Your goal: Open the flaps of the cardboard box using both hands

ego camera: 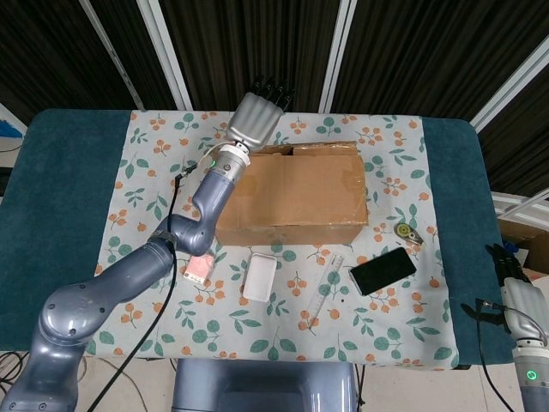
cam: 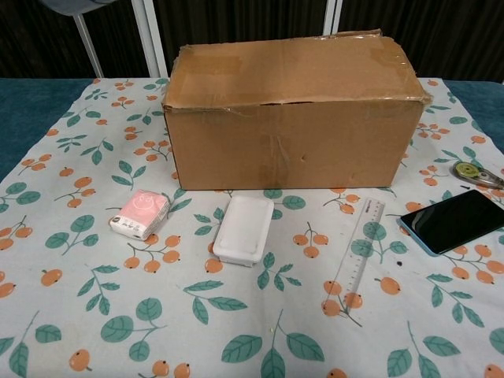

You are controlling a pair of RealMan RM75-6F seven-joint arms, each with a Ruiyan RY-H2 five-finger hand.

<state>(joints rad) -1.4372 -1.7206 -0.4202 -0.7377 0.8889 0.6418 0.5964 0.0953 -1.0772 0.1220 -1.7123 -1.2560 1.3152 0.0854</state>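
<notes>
On the tabletop (cam: pixel 47 331), nearest, lie a white case (cam: pixel 243 230), a pink packet (cam: pixel 139 213) at its left, and a ruler (cam: pixel 358 253) and phone (cam: pixel 454 220) at its right. The right hand (ego camera: pixel 518 292) hangs low at the near right edge; it is open and holds nothing. Behind them, in the middle, stands the cardboard box (cam: pixel 291 118), brown, creased, with old tape, its top flaps lying flat. The left hand (ego camera: pixel 256 118) is over its far left corner, fingers straight, holding nothing.
</notes>
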